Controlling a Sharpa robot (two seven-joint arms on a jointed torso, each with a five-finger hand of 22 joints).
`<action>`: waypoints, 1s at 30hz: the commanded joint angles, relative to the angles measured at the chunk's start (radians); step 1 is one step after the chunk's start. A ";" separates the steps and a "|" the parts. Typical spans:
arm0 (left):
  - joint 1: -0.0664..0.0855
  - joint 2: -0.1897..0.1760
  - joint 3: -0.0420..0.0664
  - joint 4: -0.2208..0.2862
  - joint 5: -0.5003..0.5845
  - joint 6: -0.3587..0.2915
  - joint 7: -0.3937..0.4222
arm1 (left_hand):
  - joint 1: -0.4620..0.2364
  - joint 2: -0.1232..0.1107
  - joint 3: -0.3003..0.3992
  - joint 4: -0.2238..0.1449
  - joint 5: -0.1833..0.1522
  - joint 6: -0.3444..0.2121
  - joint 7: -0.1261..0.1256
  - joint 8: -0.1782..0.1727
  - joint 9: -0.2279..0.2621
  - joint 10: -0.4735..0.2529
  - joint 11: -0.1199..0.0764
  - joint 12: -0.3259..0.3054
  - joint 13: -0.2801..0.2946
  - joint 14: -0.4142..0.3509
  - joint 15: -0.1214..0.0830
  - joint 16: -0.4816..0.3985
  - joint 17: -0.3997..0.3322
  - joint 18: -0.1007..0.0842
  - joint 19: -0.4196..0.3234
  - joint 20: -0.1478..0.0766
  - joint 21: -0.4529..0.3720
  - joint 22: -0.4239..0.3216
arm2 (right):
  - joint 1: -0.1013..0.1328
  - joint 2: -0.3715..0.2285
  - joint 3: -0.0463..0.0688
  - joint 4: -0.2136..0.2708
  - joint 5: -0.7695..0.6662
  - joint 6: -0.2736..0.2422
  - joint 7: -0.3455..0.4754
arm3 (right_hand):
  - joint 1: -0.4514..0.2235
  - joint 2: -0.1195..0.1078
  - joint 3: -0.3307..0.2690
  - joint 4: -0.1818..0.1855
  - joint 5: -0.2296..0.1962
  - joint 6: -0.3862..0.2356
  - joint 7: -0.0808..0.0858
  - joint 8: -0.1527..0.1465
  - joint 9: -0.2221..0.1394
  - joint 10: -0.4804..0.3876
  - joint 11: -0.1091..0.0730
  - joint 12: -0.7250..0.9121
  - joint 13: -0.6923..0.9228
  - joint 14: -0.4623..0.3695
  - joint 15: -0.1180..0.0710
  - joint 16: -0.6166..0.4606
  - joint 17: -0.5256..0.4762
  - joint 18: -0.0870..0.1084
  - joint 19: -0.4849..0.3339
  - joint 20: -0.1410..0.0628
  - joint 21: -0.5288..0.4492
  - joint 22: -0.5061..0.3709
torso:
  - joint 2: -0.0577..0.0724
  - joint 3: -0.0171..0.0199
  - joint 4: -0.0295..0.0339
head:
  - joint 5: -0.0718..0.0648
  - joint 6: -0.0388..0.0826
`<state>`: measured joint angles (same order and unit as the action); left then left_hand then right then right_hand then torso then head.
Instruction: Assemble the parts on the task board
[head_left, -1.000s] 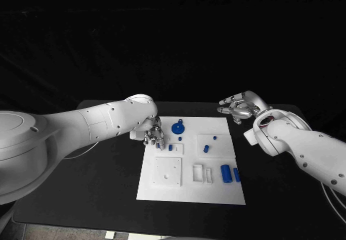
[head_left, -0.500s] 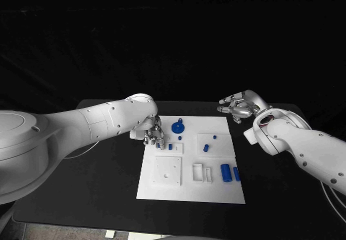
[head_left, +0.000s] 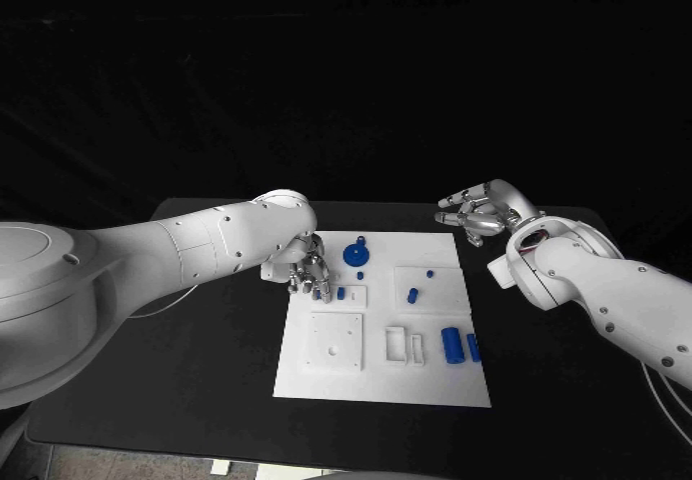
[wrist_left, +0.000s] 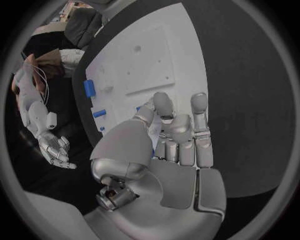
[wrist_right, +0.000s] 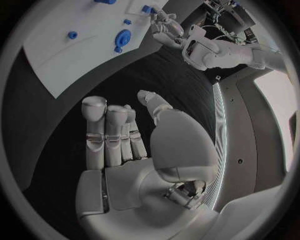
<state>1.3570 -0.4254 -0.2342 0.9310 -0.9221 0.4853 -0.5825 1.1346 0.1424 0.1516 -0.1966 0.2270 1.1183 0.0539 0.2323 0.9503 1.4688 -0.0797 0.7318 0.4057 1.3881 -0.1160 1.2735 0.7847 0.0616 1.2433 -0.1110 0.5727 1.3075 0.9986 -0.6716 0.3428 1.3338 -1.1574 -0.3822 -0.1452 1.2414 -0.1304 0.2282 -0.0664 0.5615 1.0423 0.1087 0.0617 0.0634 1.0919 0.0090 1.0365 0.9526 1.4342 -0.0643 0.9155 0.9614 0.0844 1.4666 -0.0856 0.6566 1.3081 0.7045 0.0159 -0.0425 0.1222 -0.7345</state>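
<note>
The task board (head_left: 378, 380) lies mid-table, unmoved against the earlier frames. On it sit a round blue part (head_left: 358, 256), a small peg (head_left: 413, 296) and two blue cylinders (head_left: 453, 346) near the board's right edge. The left hand (head_left: 303, 272) has crept slightly inward over the board's left edge, fingers pointing down at a small blue part (head_left: 340, 294); whether it grips anything cannot be told. The right hand (head_left: 476, 214) remains beyond the board's far right corner, fingers loosely curled, holding nothing. Bare black table (head_left: 188, 380) flanks both long edges of the board.
</note>
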 joint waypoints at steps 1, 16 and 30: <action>-0.002 0.001 -0.001 0.001 0.006 0.029 -0.002 | 0.016 0.010 0.031 -0.026 0.004 0.094 -0.089 0.002 0.023 0.033 -0.010 0.000 0.001 0.005 0.002 0.004 0.002 -0.007 0.002 0.008 0.003 0.019 | -0.001 0.002 0.000 0.000 -0.004 0.011 0.005 | -0.010 -0.002 0.004 -0.001 0.005 -0.005 0.005 0.000 -0.001 -0.007 -0.003 0.001 0.001 -0.006 -0.002 -0.005 -0.001 0.011 0.027 0.001 -0.003 0.080 | 0.000 0.0001 0.0000 | 0.000 0.000; -0.002 0.007 -0.001 -0.011 -0.012 0.004 -0.006 | 0.010 0.014 0.031 -0.021 0.003 0.094 -0.089 0.003 0.025 0.033 -0.010 0.000 0.001 0.006 0.001 0.003 0.001 -0.004 0.003 0.010 0.005 0.019 | -0.001 0.002 0.000 0.001 -0.004 0.011 0.005 | -0.010 -0.002 0.004 -0.001 0.005 -0.005 0.005 0.000 -0.001 -0.007 -0.003 0.001 0.001 -0.006 -0.002 -0.005 -0.001 0.011 0.027 0.001 -0.003 0.080 | 0.001 -0.0002 -0.0002 | 0.000 0.000; -0.014 0.031 -0.001 -0.050 -0.003 0.001 -0.023 | -0.007 0.020 0.023 -0.004 -0.024 0.089 -0.089 0.008 0.037 0.033 -0.006 0.001 0.004 0.004 0.003 -0.002 -0.005 -0.003 0.004 0.010 0.002 0.018 | -0.001 0.003 0.000 0.002 -0.005 0.011 0.005 | -0.011 -0.002 0.006 -0.005 0.005 -0.005 0.005 0.000 -0.001 -0.007 -0.003 0.001 0.000 -0.005 -0.002 -0.006 -0.001 0.012 0.027 0.001 -0.004 0.080 | 0.000 0.0003 -0.0017 | -0.002 -0.001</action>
<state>1.3525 -0.3981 -0.2315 0.8853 -0.9222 0.4850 -0.5886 1.1240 0.1530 0.1594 -0.1888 0.2039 1.1187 0.0542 0.2467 0.9561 1.4688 -0.0796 0.7318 0.4083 1.3882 -0.1159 1.2733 0.7812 0.0618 1.2471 -0.1072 0.5727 1.3076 0.9979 -0.6706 0.3428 1.3345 -1.1577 -0.3821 -0.1452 1.2415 -0.1304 0.2312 -0.0695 0.5615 1.0423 0.1087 0.0617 0.0634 1.0919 0.0090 1.0365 0.9527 1.4342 -0.0643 0.9155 0.9615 0.0844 1.4666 -0.0855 0.6566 1.3078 0.7047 0.0159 -0.0438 0.1204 -0.7361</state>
